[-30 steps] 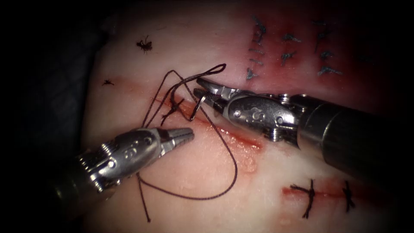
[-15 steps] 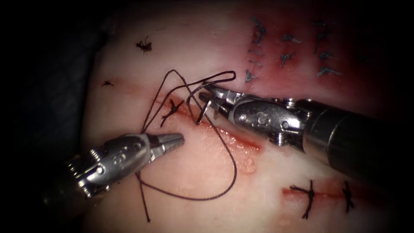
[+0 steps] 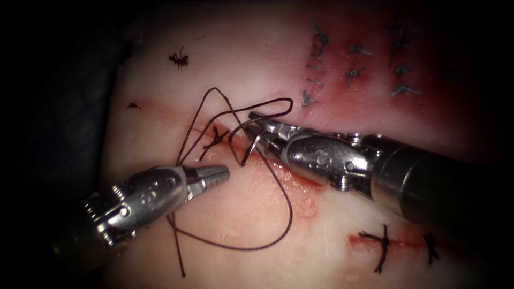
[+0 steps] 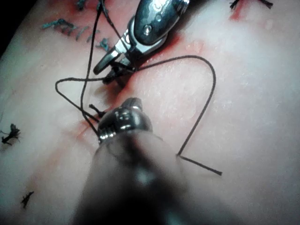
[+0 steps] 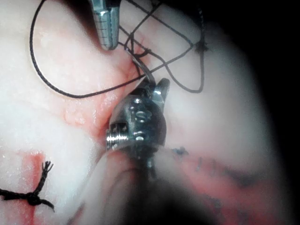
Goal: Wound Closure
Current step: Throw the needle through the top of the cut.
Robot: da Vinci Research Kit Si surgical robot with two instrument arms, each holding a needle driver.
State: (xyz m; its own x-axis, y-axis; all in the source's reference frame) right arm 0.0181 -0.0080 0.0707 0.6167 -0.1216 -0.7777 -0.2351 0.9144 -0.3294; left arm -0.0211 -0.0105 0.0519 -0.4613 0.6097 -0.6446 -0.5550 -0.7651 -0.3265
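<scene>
Pale pork tissue (image 3: 230, 214) with its red cut (image 3: 300, 182) lies under the endoscope, where the right steel tool (image 3: 257, 124) clamps the curved needle (image 3: 249, 150) with its thread end sticking out over the tissue. The left steel tool (image 3: 217, 172), jaws closed and empty, rests beside the dark thread (image 3: 289, 214). Both wrist views show the needle (image 5: 143, 70) near the cut.

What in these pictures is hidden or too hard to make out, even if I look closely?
- Needle tip: endoscope view, hidden at the right tool's jaws.
- Left tool jaws: left wrist view, hidden behind its own wrist joint.
- Right tool grip on the needle: endoscope view, crossing thread covers the exact spot.
- Right tool's shaft: right wrist view, blurred from closeness.
</scene>
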